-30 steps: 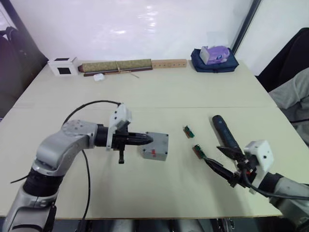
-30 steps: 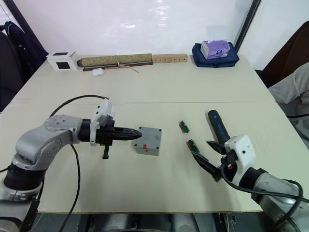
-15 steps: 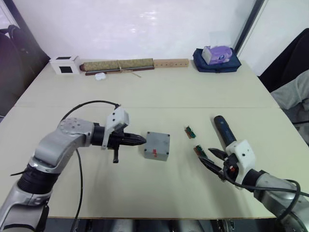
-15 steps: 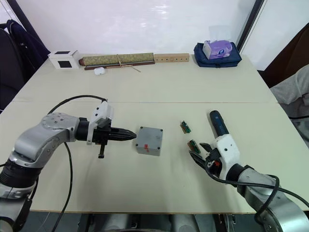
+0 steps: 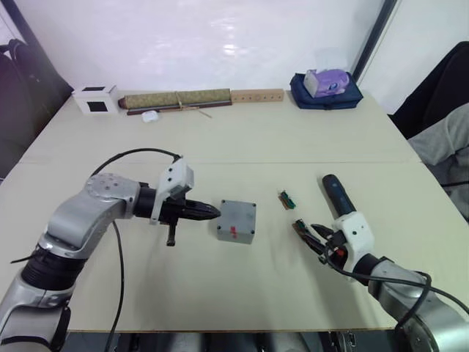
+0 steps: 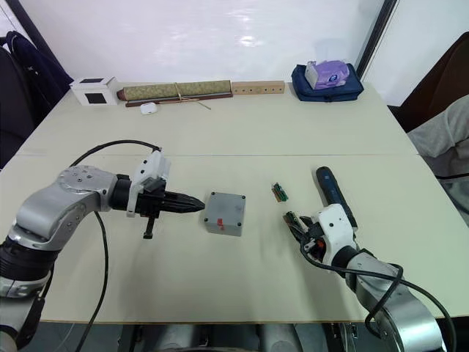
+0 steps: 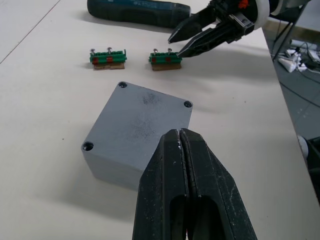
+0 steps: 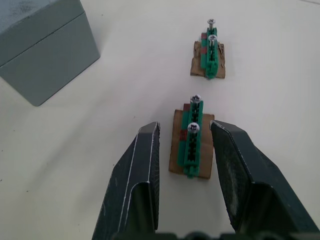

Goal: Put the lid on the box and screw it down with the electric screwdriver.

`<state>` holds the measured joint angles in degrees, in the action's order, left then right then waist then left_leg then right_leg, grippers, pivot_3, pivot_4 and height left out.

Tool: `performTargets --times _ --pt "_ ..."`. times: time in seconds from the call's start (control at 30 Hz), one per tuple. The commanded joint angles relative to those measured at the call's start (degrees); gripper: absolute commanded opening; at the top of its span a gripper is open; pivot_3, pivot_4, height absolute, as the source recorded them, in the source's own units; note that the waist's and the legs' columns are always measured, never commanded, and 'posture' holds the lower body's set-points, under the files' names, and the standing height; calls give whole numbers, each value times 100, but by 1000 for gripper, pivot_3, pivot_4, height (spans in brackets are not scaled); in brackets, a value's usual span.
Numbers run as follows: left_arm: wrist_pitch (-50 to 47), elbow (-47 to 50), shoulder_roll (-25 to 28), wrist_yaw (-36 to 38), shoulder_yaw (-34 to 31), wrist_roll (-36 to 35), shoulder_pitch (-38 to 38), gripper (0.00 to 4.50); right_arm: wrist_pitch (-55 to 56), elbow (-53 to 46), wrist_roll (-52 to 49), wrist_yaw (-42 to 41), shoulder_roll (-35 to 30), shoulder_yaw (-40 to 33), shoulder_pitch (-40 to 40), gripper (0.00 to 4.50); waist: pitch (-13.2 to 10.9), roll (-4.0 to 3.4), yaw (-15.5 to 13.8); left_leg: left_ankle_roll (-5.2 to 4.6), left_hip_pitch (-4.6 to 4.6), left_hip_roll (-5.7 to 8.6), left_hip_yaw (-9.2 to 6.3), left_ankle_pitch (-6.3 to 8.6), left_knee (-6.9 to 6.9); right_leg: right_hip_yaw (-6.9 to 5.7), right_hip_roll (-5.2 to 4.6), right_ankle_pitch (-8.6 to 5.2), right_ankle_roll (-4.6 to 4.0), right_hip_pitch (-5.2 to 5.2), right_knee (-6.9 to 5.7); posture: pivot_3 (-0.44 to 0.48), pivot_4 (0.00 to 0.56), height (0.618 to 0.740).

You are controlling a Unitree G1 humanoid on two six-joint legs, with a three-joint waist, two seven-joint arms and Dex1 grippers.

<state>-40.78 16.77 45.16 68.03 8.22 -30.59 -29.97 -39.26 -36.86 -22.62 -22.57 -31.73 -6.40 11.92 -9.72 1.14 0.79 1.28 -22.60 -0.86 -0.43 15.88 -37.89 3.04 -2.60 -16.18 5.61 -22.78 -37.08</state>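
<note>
- left gripper (image 7: 181,137) fingers clenched, empty, just beside box (image 5: 236,221), lid on
- right gripper (image 8: 185,145) fingers released, straddling green screw holder
- electric screwdriver (image 5: 337,194) on bench (image 5: 242,139)

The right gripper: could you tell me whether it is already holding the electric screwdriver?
No. The right gripper is open around a green screw holder, while the electric screwdriver lies on the table.

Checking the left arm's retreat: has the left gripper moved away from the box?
Yes. The left gripper, shut, has drawn back to the robot's left; its tips overlapped the box a second ago, and now a gap shows.
</note>
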Motion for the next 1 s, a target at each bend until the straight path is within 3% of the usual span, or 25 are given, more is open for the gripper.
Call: performTargets --times 0.03,0.13,0.23,0.3,0.77,0.93,1.0 --pt "97 78 31 31 -68 -11 -106 0 165 4 32 -24 79 -34 -73 1621 0 0 0 0 0 0 0 0 0 0 0 0 0 0 0 0 150 740" --pt "152 88 72 35 -70 53 -52 0 214 83 38 -71 81 -59 -87 1621 0 0 -1 0 0 0 0 0 0 0 0 1 1 -1 0 0 150 740" --pt "148 99 54 2 -81 60 -51 0 293 179 95 -116 71 -51 -107 921 0 0 0 0 0 0 0 0 0 0 0 1 1 0 0 0 150 740" --pt "129 120 36 -20 -88 53 -47 0 315 221 108 -133 78 -63 -135 107 0 0 -1 0 0 0 0 0 0 0 0 1 1 0 -1 0 150 740" --pt "227 -26 -32 -48 -58 115 -62 0 315 87 52 -134 90 -224 -426 107 0 0 -1 0 0 0 -1 0 0 0 1 4 7 -1 -3 0 150 740" --pt "155 -233 -73 -63 -225 0 -88 0 177 -591 -397 -327 -25 -562 -381 107 -3 -5 -6 0 0 0 -1 0 0 0 0 5 8 0 -2 0 150 740" --pt "55 -510 -168 -219 -434 -98 -131 0 13 -864 -739 -348 7 -413 -921 107 -5 -5 17 0 0 0 -3 0 0 -1 -2 8 14 0 -4 0 150 740"
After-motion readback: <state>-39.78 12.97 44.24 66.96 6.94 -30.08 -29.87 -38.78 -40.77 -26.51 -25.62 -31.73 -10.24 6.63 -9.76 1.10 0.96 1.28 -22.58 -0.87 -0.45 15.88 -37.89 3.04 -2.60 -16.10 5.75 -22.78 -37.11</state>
